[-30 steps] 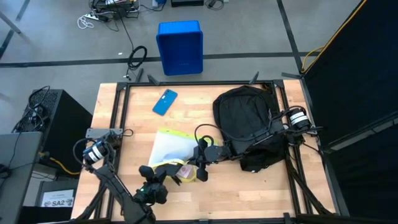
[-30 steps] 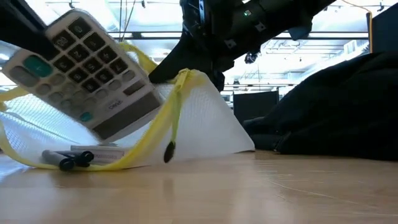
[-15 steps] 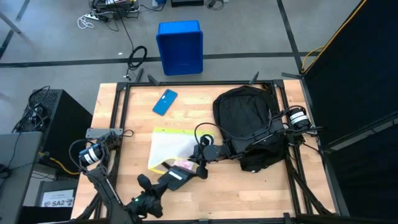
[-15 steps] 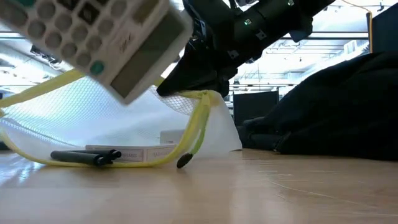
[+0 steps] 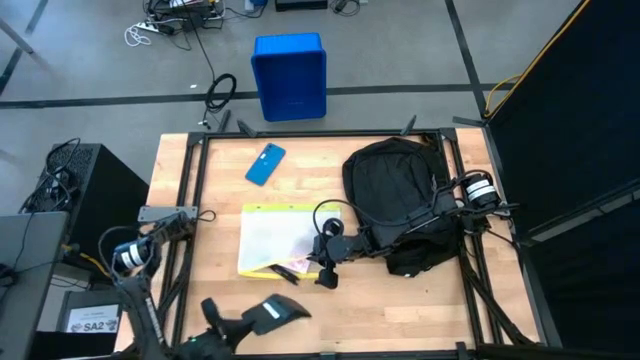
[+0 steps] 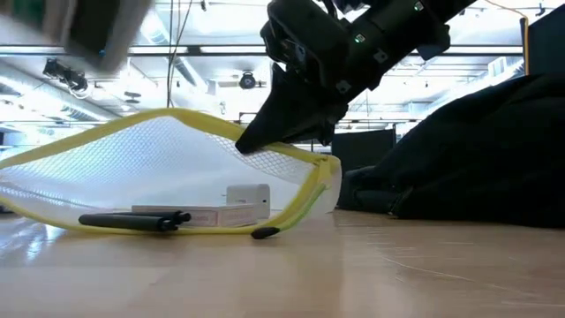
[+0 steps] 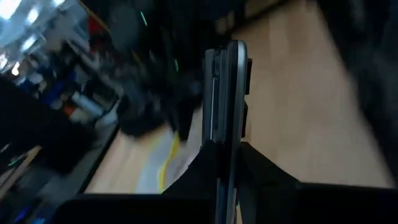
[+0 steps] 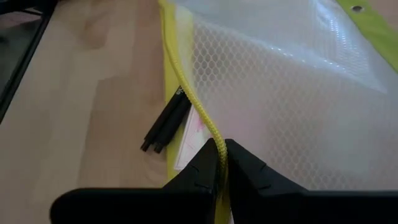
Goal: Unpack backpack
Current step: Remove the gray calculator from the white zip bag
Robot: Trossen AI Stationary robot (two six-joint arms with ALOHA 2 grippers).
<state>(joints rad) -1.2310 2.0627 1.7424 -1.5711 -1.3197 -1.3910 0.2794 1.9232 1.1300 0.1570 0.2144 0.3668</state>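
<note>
Backpack (image 5: pixel 395 195) sits at the right middle of the high view. Our right gripper (image 5: pixel 326 270) pinches the yellow edge of the mesh pouch (image 5: pixel 275 238). Our left gripper (image 5: pixel 258 318), bottom left, holds the calculator (image 5: pixel 278 310).

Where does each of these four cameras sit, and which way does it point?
High: above the table, looking straight down; shows both arms, backpack, pouch.
Low: at tabletop height, looking level across; the right arm reaches onto the pouch.
Left wrist: on the left arm, looking past the left claw, shut on a calculator.
Right wrist: on the right arm, looking past the right claw, pinching the pouch's edge.
Shared: high, low and right wrist all show the pouch.
</note>
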